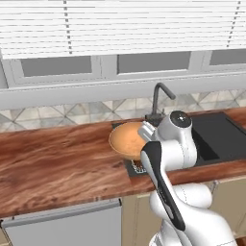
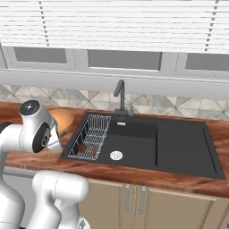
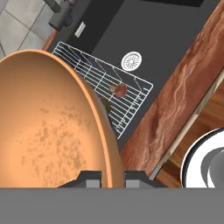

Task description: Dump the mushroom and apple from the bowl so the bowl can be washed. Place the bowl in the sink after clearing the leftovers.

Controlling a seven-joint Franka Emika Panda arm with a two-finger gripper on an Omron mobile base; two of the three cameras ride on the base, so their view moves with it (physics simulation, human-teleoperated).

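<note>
My gripper [image 3: 113,177] is shut on the rim of the light orange-tan bowl [image 3: 48,127]. The bowl is tilted steeply on its side, and its speckled inside holds nothing. It hangs over the left end of the black sink [image 2: 179,143], above the white wire rack [image 2: 91,134]. In the left base view the bowl [image 1: 126,140] shows just left of my wrist. Two small pieces lie in the rack: a reddish one [image 3: 120,89] and a darker one [image 3: 105,104] by the bowl's rim. Which is the apple and which the mushroom I cannot tell.
The dark curved faucet [image 2: 120,96] rises behind the sink, and the round silver drain [image 2: 116,155] lies right of the rack. Wooden counter [image 1: 53,158] stretches to the left of the sink. Window frames and blinds run along the back wall.
</note>
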